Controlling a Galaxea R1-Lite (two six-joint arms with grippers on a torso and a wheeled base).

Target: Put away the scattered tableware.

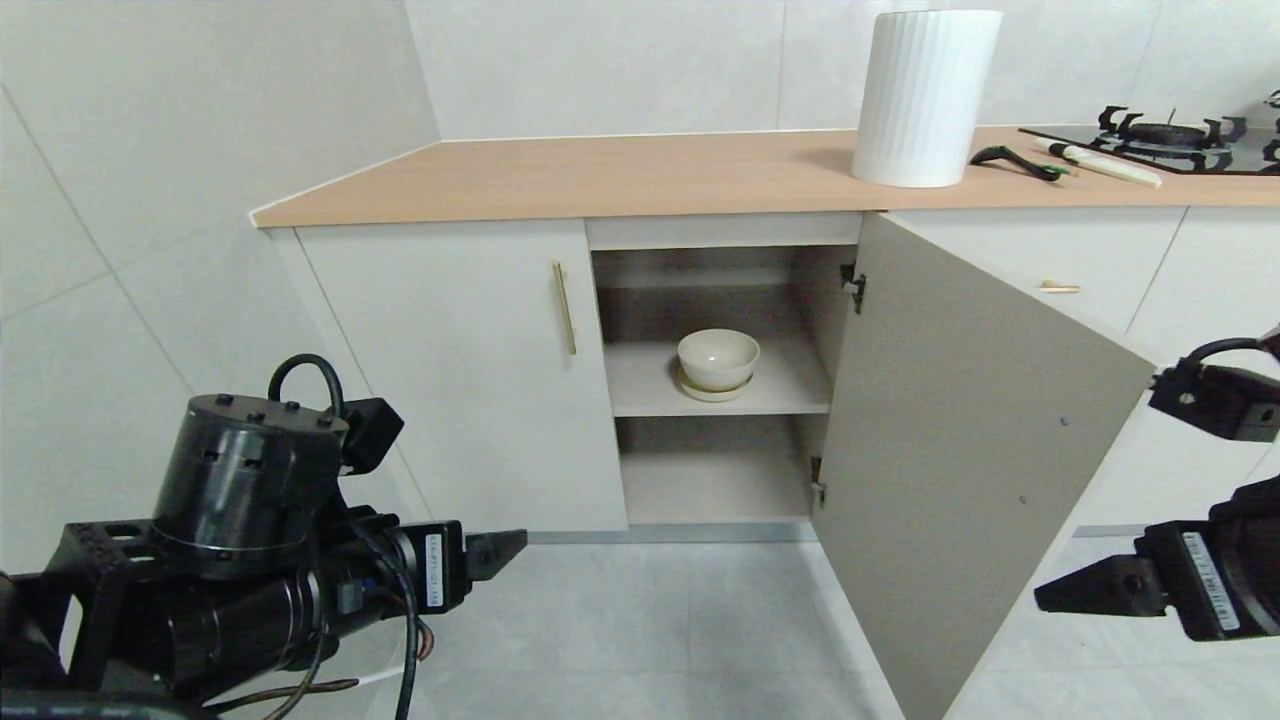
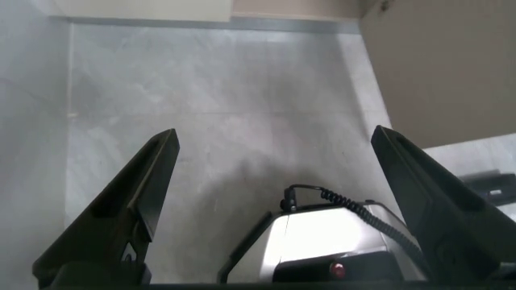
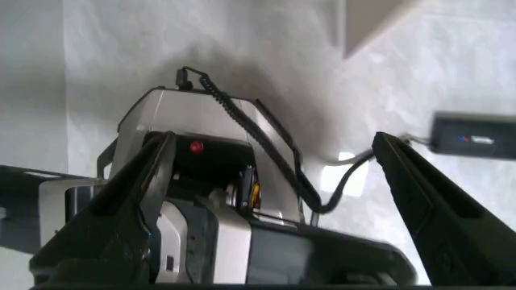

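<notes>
left gripper (image 2: 274,145) jaws apart, empty, lower left | right gripper (image 3: 274,145) jaws apart, empty, lower right | bowl (image 1: 718,358) on plate (image 1: 712,393) on cabinet shelf (image 1: 795,385), frame centre, up-right of left gripper | open door (image 1: 960,440) stands between right gripper and bowl; left arm likely has clearer reach

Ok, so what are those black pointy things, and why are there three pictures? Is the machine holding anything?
Those are a robot's two hands, called grippers. The big picture comes from a camera on the robot's head, looking at a kitchen cupboard. The left gripper and the right gripper each have a small camera at the wrist. Those cameras took the other two pictures. Both grippers are open and hold nothing. The cupboard door stands open. Inside, a bowl sits on a plate on the shelf. On the counter above stands a tall white container. Beside it lie a black tool and a pale utensil.
</notes>
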